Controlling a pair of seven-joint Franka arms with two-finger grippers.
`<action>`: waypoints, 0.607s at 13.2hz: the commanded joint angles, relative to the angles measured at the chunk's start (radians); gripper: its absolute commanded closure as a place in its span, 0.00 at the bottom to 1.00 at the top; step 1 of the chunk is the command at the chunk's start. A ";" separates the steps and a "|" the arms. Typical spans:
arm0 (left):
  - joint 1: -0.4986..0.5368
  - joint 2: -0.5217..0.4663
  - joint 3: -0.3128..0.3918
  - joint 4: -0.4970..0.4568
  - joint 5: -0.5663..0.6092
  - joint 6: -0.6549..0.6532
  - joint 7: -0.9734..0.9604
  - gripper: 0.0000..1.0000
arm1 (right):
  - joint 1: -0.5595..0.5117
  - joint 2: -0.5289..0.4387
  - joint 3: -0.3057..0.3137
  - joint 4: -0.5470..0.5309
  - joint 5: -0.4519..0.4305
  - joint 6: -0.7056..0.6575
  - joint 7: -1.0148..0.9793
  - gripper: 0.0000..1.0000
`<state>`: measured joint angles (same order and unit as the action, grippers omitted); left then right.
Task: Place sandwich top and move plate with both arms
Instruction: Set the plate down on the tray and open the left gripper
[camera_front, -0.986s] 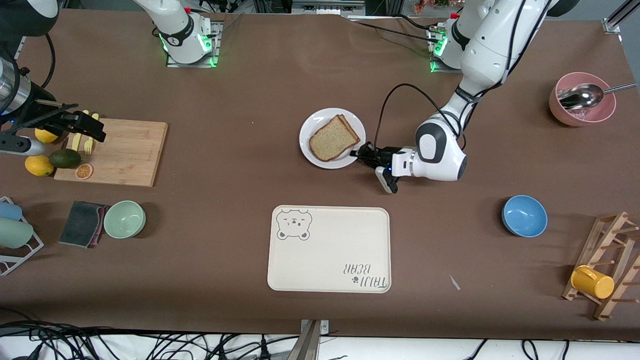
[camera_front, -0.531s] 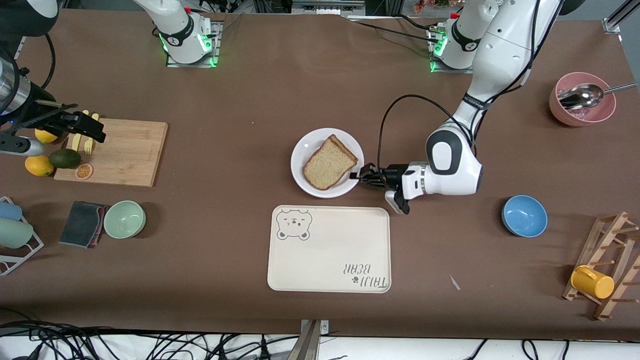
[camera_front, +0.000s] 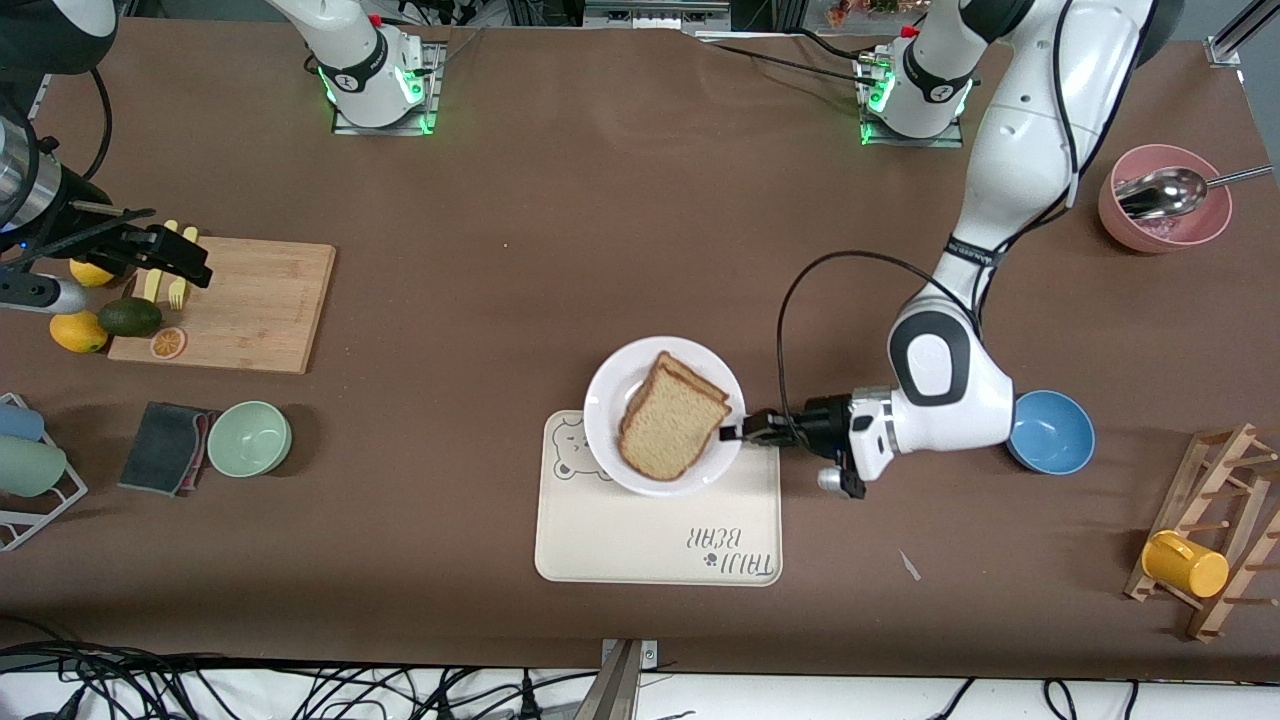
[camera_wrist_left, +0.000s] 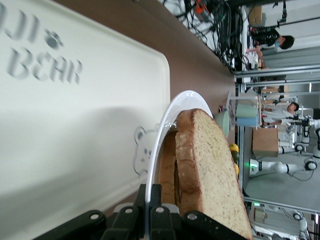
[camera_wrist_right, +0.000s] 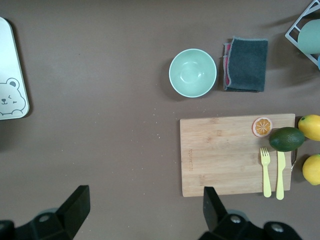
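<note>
The white plate (camera_front: 608, 398) carries the sandwich top (camera_front: 672, 425), a plain brown slice lying on another slice. My left gripper (camera_front: 733, 432) is shut on the plate's rim at the side toward the left arm's end and holds the plate over the bear-printed end of the cream tray (camera_front: 650, 545). In the left wrist view the fingers (camera_wrist_left: 162, 192) pinch the thin rim (camera_wrist_left: 167, 120), with the bread (camera_wrist_left: 210, 165) beside it and the tray (camera_wrist_left: 75, 125) below. My right gripper (camera_front: 170, 255) is open and empty and waits over the end of the cutting board; it also shows in the right wrist view (camera_wrist_right: 145, 200).
A blue bowl (camera_front: 1048, 432) sits beside my left arm's elbow. A pink bowl with a spoon (camera_front: 1165, 200) and a wooden rack with a yellow mug (camera_front: 1185, 563) are at the left arm's end. Cutting board (camera_front: 250, 305), green bowl (camera_front: 249, 438) and grey cloth (camera_front: 165, 447) are at the right arm's end.
My left gripper has carried the plate with the bread toward the front camera, from the middle of the table to over the tray. The right arm has not moved.
</note>
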<state>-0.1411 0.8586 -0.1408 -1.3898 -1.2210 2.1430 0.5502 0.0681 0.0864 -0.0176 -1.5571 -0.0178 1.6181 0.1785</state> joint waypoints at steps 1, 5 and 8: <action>-0.006 0.132 0.009 0.175 -0.038 0.029 -0.015 1.00 | -0.014 0.004 0.011 0.015 0.012 0.002 -0.010 0.00; -0.040 0.235 0.007 0.282 -0.083 0.178 -0.018 1.00 | -0.014 0.004 0.011 0.015 0.013 0.003 -0.010 0.00; -0.046 0.250 0.007 0.282 -0.083 0.192 -0.006 1.00 | -0.016 0.004 0.011 0.015 0.013 0.019 -0.049 0.00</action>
<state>-0.1790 1.0819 -0.1340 -1.1629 -1.2616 2.3310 0.5465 0.0681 0.0864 -0.0176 -1.5568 -0.0177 1.6330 0.1715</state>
